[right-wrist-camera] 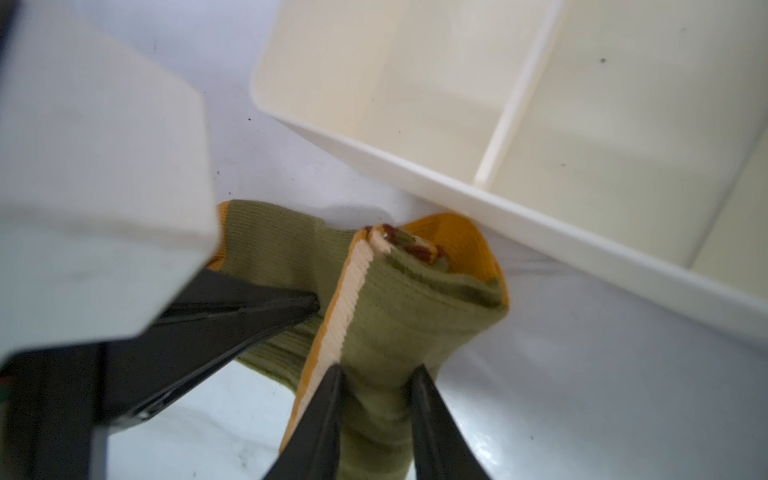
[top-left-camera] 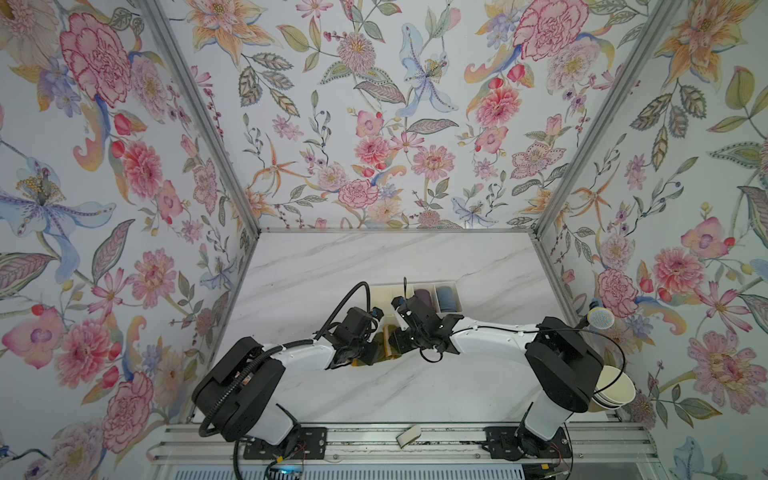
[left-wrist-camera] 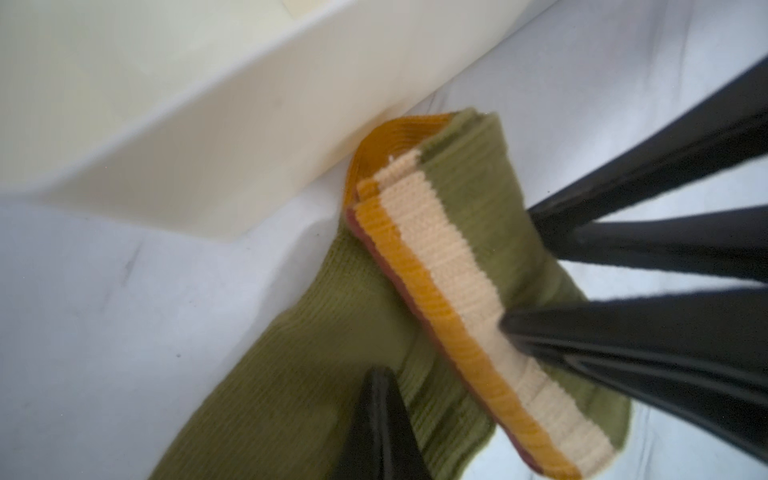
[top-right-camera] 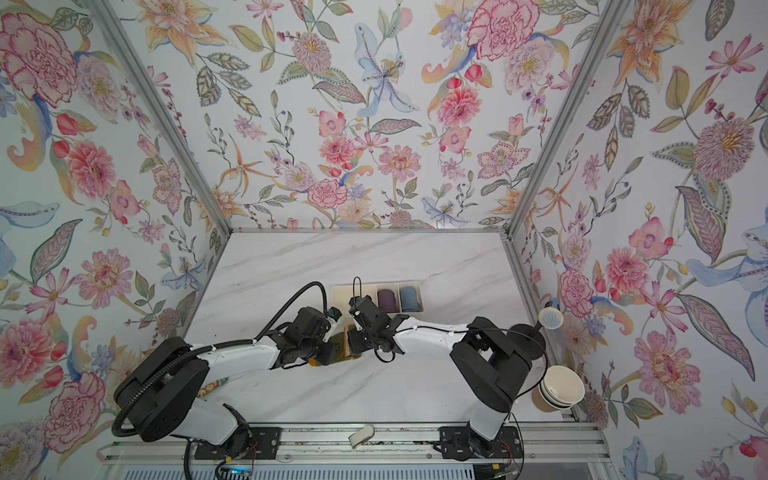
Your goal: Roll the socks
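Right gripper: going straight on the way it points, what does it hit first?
The socks, bunched between its jaws; beyond them probably the cream tray wall, though depth is unclear.

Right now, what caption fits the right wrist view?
The right gripper pinches the half-rolled olive socks beside a cream tray.

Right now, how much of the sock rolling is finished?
Done: a purple sock roll and a blue sock roll sit in the tray. In hand: the olive socks are rolled only at the striped cuff end; the right gripper pinches that roll and the shut left gripper touches the flat leg. Left: rolling up the rest.
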You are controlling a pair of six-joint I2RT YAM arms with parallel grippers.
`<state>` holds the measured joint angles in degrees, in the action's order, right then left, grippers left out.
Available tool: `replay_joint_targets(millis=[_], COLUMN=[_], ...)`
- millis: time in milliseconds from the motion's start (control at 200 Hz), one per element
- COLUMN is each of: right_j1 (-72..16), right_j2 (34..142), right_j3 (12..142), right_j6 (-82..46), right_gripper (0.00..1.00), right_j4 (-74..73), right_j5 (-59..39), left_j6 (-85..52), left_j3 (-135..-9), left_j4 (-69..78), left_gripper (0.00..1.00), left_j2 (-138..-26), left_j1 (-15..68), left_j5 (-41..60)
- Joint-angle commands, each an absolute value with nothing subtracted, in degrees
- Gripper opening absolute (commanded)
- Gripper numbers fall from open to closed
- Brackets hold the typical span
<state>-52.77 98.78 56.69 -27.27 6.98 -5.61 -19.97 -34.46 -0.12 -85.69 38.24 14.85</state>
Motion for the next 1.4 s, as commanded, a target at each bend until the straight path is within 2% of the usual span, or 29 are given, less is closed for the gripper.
replay_joint_targets(millis=[0,641,986,1396], right_j1=[-53.61,-54.41,-54.40,-54.32], right_j2=[100.37,102.98,103.01,102.62], right_j3=[58.53,60.29,59.92,59.59], right_j6=[-26.12,-25.61,-25.86,-25.90], right_gripper=[0.29,0.26,0.27,0.27], right_j4=[9.35,10.81,10.41,9.96], right_j5=[-6.11,-6.28,-6.49,-6.89], left_j6=[-20.61,-21.43,-23.98,-22.95], left_j3=[-33.48,-34.81,-33.74,-33.99], left_j4=[-0.06,0.76,6.24,6.62], left_gripper=[0.00,0.00,0.00,0.00], left_j2=[-84.68,-78.97,-80.87,-85.45], left_j1=[37.57,35.08,35.12,35.18], left_j5=[16.13,21.55,26.25,24.98])
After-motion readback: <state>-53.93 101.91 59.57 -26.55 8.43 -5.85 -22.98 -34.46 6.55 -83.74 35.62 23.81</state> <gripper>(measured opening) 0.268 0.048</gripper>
